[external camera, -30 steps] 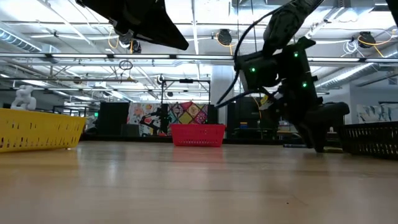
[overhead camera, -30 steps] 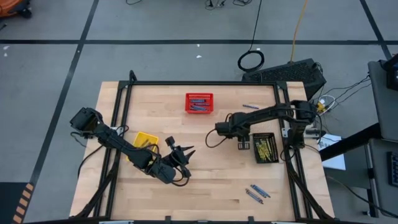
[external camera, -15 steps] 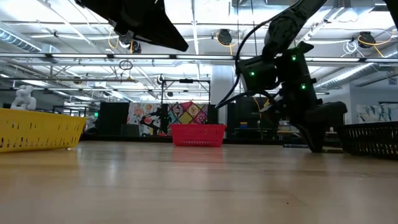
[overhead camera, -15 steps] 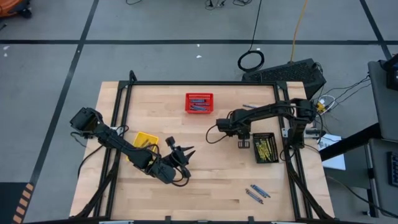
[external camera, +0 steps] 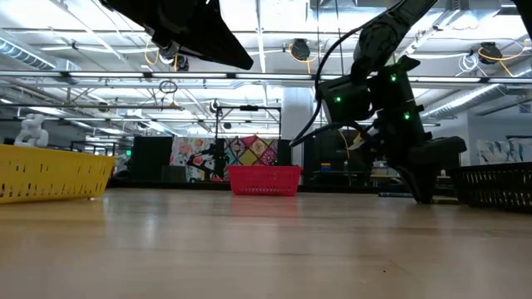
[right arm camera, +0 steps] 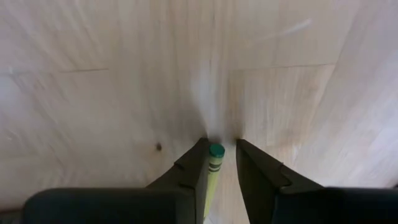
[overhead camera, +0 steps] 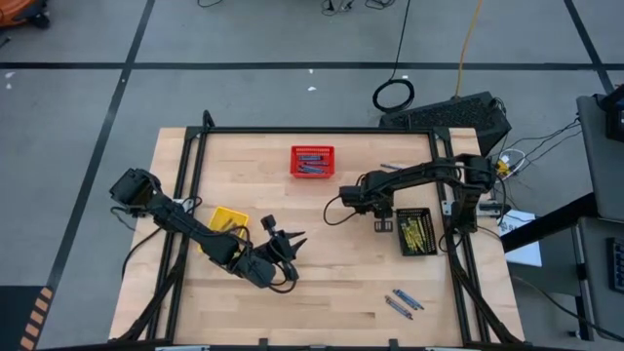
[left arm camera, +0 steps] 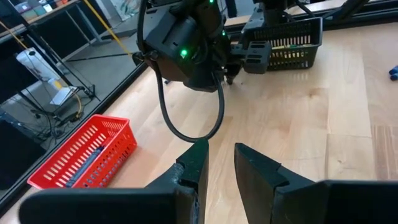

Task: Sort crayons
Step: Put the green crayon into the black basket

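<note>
The right gripper hangs low over the bare wood, just beside the black basket that sits against the table's right edge, and its two fingers are pinched in on a yellow-green crayon that stands up between them, its teal-tipped end pointing at the tabletop, which looks close beneath it. From above, that arm reaches in from the right side with the gripper beside the basket's left wall. The black basket is filled with yellow-green crayons. The red basket stands near the far edge, about midway along it, with blue crayons lying inside. The yellow basket sits towards the left edge, partly under the left arm. Two loose crayons lie together near the table's near right corner, and another one lies near the far edge, beyond the right arm. The left gripper waits above the table a little left of centre, towards the near edge; its fingers stand a narrow gap apart with nothing between them, pointing across the wood at the right arm and the black basket.
</note>
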